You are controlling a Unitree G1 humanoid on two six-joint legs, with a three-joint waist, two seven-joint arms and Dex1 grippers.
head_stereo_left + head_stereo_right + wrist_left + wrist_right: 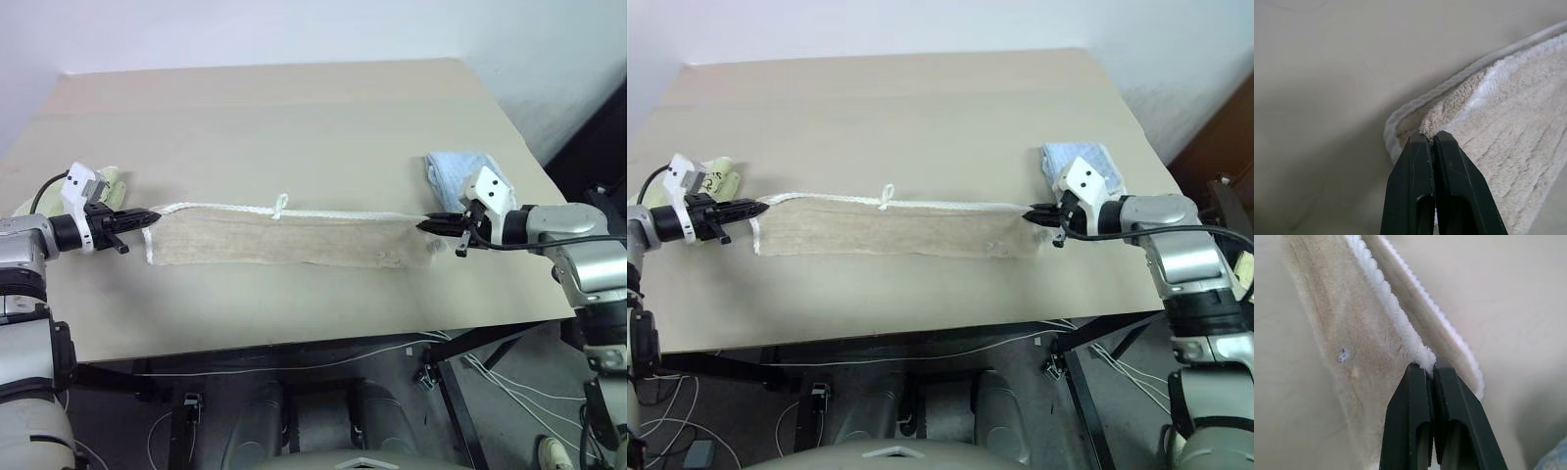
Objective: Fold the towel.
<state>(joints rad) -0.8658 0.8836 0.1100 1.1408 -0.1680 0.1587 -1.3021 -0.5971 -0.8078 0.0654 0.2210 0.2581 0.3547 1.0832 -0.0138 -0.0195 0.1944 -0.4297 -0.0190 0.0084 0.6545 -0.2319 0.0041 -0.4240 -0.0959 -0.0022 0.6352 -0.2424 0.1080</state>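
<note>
The towel (279, 238) is stretched as a long strip across the middle of the counter (294, 117), parallel to the near edge, with its corded edge and loop on the far side. One end is pinched by the left gripper (145, 217), the other by the right gripper (431, 225); both sets of jaws are pressed together on the cloth. A blue towel (456, 168) lies near the right edge, a green towel (111, 181) near the left edge. A fold appears to be in hand with the held edge pulled taut. Next, the held edge probably must be laid down evenly before release.
</note>
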